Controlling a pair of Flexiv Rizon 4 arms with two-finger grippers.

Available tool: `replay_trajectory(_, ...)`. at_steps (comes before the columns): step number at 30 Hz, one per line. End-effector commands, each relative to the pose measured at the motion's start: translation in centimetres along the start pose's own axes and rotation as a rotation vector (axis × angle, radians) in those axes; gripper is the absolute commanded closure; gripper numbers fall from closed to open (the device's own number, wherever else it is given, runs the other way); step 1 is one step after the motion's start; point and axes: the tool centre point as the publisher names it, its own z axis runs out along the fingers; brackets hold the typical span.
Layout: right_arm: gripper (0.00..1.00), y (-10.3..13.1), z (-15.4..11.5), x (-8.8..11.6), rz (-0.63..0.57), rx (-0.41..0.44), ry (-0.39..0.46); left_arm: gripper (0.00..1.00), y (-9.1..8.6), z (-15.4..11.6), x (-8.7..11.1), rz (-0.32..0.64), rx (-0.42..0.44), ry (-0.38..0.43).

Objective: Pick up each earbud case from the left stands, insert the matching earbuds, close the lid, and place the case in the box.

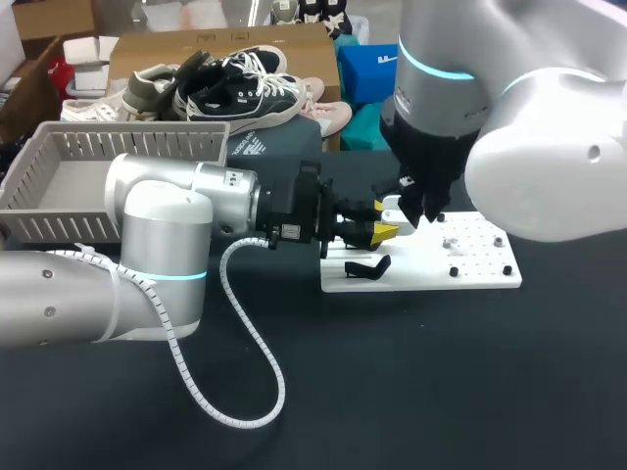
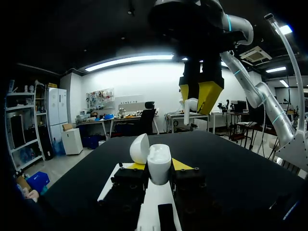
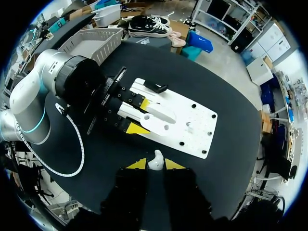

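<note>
My left gripper (image 1: 382, 220) is shut on a white earbud case (image 1: 394, 217), held over the left end of the white board (image 1: 480, 276). In the left wrist view the case (image 2: 159, 161) stands upright between the yellow tips, its lid (image 2: 139, 148) swung open. My right gripper (image 1: 416, 211) hangs just above the case, shut on a white earbud (image 2: 190, 105). The right wrist view shows that earbud (image 3: 155, 159) between its own tips, with the open case (image 3: 156, 118) below and ahead. A black stand (image 1: 367, 266) sits on the board beside the left gripper.
A grey slatted basket (image 1: 59, 186) stands at the back left, behind my left arm. Small black pegs (image 1: 506, 269) dot the board's right half. A white spiral cable (image 1: 245, 362) loops from my left arm onto the dark tabletop.
</note>
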Motion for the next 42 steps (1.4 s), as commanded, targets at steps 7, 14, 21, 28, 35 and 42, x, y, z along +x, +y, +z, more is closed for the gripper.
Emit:
replay_trajectory(7,1.0,-0.4,-0.2,-1.9,0.336,-0.106,0.004,1.0,-0.1,0.0,0.0,0.001,-0.006,-0.001)
replay_trajectory(14,1.0,-1.2,1.0,-1.6,0.567,0.092,0.065,1.0,-0.1,0.0,0.0,0.001,-0.006,-0.001)
replay_trajectory(21,1.0,-0.7,0.8,-1.2,0.61,0.151,0.071,1.0,-0.1,0.0,0.0,0.001,-0.006,-0.001)
replay_trajectory(28,1.0,-0.6,0.6,-1.0,0.608,0.151,0.073,1.0,-0.1,0.0,0.0,0.001,-0.006,-0.001)
replay_trajectory(35,1.0,-0.6,0.6,-1.0,0.608,0.151,0.073,1.0,-0.1,0.0,0.0,0.001,-0.006,-0.001)
replay_trajectory(42,1.0,-0.3,0.8,-2.0,0.745,0.096,0.12,1.0,-0.1,0.0,0.0,0.001,-0.006,-0.001)
